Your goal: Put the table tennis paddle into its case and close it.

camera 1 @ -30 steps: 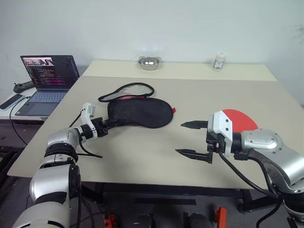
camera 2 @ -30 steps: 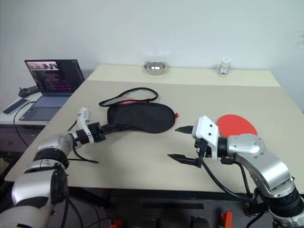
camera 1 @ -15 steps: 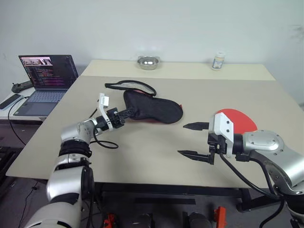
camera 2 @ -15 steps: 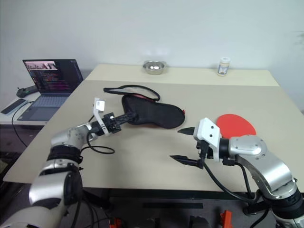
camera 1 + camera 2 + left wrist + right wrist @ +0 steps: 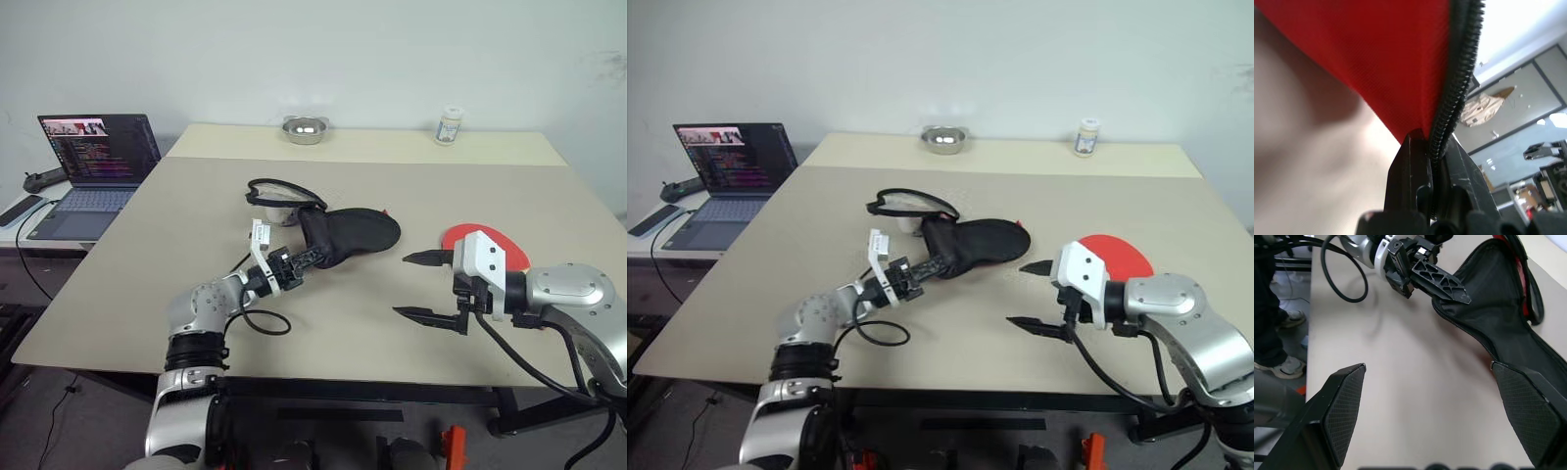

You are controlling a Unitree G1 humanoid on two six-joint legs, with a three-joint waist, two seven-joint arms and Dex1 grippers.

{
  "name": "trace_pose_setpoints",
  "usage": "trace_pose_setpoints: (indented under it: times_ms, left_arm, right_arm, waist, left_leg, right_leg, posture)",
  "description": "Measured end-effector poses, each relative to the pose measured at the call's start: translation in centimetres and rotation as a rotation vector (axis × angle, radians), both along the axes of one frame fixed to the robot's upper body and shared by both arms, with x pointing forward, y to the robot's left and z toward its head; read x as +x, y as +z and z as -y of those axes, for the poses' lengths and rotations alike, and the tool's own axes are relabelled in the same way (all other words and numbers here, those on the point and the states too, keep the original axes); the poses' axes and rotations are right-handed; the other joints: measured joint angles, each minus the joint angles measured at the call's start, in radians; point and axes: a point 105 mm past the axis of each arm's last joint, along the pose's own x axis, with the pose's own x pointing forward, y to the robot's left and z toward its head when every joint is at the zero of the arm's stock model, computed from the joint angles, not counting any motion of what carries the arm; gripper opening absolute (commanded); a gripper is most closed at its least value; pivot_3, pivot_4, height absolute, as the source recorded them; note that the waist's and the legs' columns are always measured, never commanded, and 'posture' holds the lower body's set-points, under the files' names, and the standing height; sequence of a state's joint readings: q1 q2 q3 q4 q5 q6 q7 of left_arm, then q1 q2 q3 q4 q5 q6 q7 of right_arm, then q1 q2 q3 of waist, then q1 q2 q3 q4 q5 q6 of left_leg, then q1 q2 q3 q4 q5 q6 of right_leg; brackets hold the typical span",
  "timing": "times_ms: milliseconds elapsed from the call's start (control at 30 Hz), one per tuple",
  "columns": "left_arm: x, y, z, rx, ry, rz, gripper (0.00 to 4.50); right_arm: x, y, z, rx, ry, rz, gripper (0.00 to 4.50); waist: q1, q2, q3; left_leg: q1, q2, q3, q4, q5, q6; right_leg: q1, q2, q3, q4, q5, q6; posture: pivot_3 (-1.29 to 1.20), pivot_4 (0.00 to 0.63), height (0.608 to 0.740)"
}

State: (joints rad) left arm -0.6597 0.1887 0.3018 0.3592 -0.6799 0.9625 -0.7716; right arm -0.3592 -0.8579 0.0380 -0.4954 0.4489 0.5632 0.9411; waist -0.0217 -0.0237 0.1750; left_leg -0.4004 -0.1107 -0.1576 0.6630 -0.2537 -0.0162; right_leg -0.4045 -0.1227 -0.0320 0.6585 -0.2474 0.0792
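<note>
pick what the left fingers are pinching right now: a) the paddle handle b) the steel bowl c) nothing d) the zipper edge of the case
d: the left gripper is shut on the zipper edge of the case, seen close up in the left wrist view.

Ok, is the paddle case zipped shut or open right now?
Open. In the right wrist view the case gapes along its zipper edge, black lining showing. The left gripper pinches its edge; the paddle lies outside on the table.

Woven red cloth case (image 5: 1376, 63), apparently.
</note>
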Motion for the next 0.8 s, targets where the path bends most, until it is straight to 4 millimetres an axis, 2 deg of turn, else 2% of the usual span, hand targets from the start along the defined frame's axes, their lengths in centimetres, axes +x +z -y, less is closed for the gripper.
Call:
trace_pose_setpoints:
  times_ms: [200, 467, 567, 700, 800]
  left_arm:
    - [-0.3, -0.3, 2.5, -0.025, -0.031, -0.030, 0.02]
    - [-0.2, -0.9, 3.7, -0.015, -0.024, -0.058, 0.02]
    - [-0.4, -1.2, 4.1, 0.006, -0.037, -0.061, 0.81]
    - [-0.8, -2.3, 3.9, 0.050, -0.036, -0.064, 2.25]
    - [-1.1, -2.7, 2.9, 0.103, -0.026, -0.045, 3.33]
  right_arm:
    - [-0.1, -0.3, 0.5, -0.021, 0.001, 0.003, 4.50]
    - [0.1, -0.4, 1.2, -0.052, -0.010, 0.006, 4.50]
    - [0.2, -0.5, 1.4, -0.050, -0.015, 0.001, 4.50]
    - [0.6, -0.7, 1.6, -0.041, -0.033, -0.011, 4.50]
    - [1.2, -0.6, 1.6, 0.002, -0.081, -0.021, 4.50]
  waist:
    - [0.004, 0.000, 0.000]
    - [0.009, 0.000, 0.000]
    - [0.013, 0.000, 0.000]
    - [0.015, 0.000, 0.000]
    - [0.014, 0.000, 0.000]
  left_leg:
    - [0.000, 0.000, 0.001, 0.000, 0.000, 0.000]
    - [0.000, 0.000, 0.001, 0.000, 0.000, 0.000]
    - [0.000, 0.000, 0.001, 0.000, 0.000, 0.000]
    - [0.000, 0.000, 0.001, 0.000, 0.000, 0.000]
    - [0.001, 0.001, 0.002, 0.000, 0.000, 0.000]
  right_leg:
    - [0.000, 0.000, 0.000, 0.000, 0.000, 0.000]
    - [0.000, 0.000, 0.000, 0.000, 0.000, 0.000]
    - [0.000, 0.000, 0.000, 0.000, 0.000, 0.000]
    - [0.000, 0.000, 0.001, 0.000, 0.000, 0.000]
    - [0.000, 0.000, 0.002, 0.000, 0.000, 0.000]
  posture:
    - [0.00, 0.150, 0.740]
    - [0.00, 0.150, 0.740]
    - [0.00, 0.150, 0.740]
    - [0.00, 0.150, 0.740]
    - [0.00, 0.150, 0.740]
